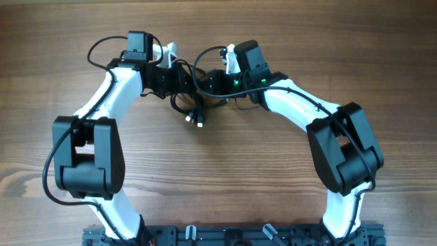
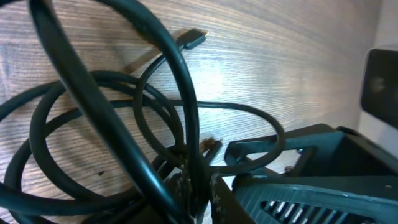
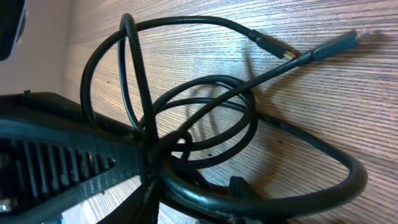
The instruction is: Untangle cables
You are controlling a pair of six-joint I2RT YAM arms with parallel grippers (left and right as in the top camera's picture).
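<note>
Wooden table [image 1: 218,191], knotted cables [image 1: 189,102] between arms, left tool [image 2: 198,190] clenched on them, right tool [image 3: 148,158] partly open around them.

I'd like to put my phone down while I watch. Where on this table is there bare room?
The widest bare patch of table lies between the left arm and right arm, below the cables. Bare strips also run outside each arm. Top centre is crowded: both arms meet over the clump.
</note>
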